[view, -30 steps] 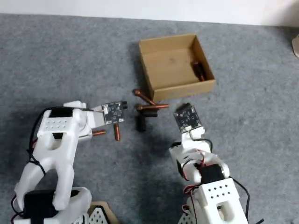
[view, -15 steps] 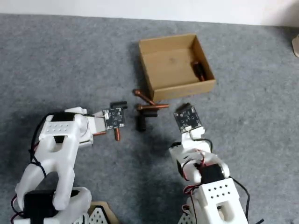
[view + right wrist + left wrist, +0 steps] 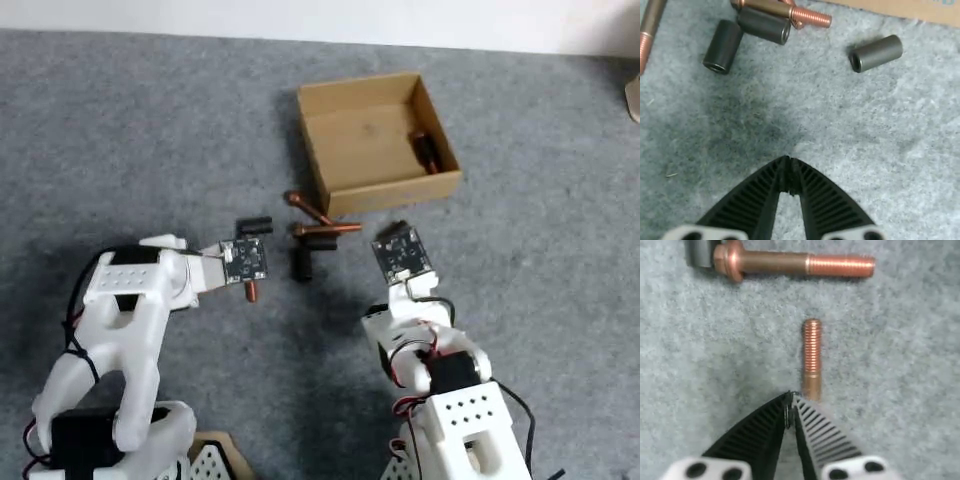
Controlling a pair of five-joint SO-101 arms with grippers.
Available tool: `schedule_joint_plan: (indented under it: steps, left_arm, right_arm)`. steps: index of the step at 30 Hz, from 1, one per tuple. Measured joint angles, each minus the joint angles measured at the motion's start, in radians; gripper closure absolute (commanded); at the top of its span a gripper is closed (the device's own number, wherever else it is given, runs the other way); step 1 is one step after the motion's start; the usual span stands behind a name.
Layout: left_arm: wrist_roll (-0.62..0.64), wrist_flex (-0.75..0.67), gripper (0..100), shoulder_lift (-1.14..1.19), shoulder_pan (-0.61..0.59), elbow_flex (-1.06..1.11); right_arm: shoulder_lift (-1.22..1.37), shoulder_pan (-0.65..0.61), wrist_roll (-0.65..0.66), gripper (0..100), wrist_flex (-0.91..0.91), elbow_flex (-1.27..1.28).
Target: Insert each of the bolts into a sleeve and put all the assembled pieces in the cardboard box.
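- Bolts [image 3: 308,208] lie on the grey carpet [image 3: 150,120] at 6 o'clock from the cardboard box [image 3: 395,196], with loose black sleeves [image 3: 723,46] near them.
- Inside the box, one assembled piece [image 3: 425,150] rests at the 3 o'clock wall.
- Left gripper [image 3: 791,397]: fingers pressed together, holding nothing, tips over the middle of one bolt [image 3: 811,357]; whether they touch it I cannot tell.
- Right gripper [image 3: 789,162]: fingers pressed together, holding nothing, above bare carpet.
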Motion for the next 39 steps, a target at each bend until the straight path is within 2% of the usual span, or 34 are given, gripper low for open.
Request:
schedule_joint_plan:
  steps: [9,13,19,23,30,32,39]
  left_arm:
    - [0.000,-0.003,99,0.000,0.000,0.009]
    - [0.000,-0.003,98,0.000,-0.002,-0.058]
    - [0.060,-0.003,88,0.000,-0.002,-0.135]
    - [0.270,-0.003,88,0.000,-0.002,-0.175]
    - [0.931,-0.003,88,0.002,0.000,-0.212]
    - [1.074,0.002,88,0.002,0.015,-0.212]
    - [1.203,0.095,88,0.002,0.029,-0.212]
  right_arm:
    - [0.000,0.000,0.000,98.8,0.000,0.000]
    - [0.000,0.000,0.000,98.8,0.000,0.000]
    - [0.000,0.000,0.000,98.8,0.000,0.000]
    - [0.000,0.000,0.000,98.8,0.000,0.000]
    - [0.000,0.000,0.000,98.8,0.000,0.000]
    - [0.000,0.000,0.000,98.8,0.000,0.000]
    - [0.000,0.000,0.000,98.8,0.000,0.000]
